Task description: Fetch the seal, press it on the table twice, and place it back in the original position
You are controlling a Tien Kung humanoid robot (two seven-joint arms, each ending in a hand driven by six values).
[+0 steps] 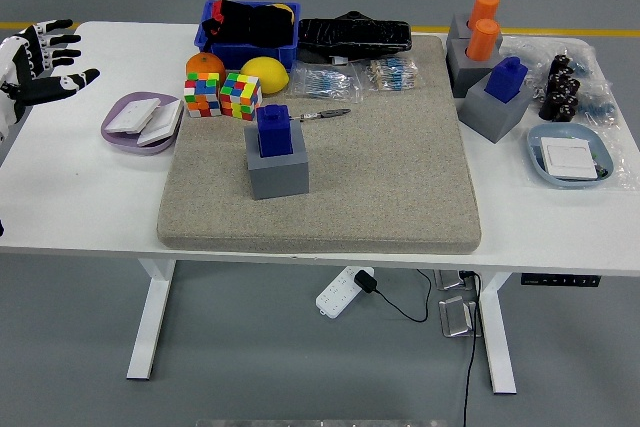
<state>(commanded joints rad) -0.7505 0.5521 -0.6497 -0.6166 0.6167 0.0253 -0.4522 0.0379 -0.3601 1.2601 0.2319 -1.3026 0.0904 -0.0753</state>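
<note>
A blue seal (272, 130) stands upright in a grey block holder (277, 169) on the left half of the beige felt mat (380, 177). My left hand (45, 59) hovers at the far left edge of the table with its fingers spread, holding nothing, well apart from the seal. A second blue seal (507, 78) sits in another grey holder (493, 111) at the mat's right edge. No right hand shows.
Two colour cubes (222, 95), an orange (205, 64), a lemon (265, 75) and a pen (322, 115) lie behind the seal. A purple dish (120, 129) sits left of the mat. Orange seals (483, 23), a blue bin (240, 49) and a pale blue plate (545, 162) lie farther off.
</note>
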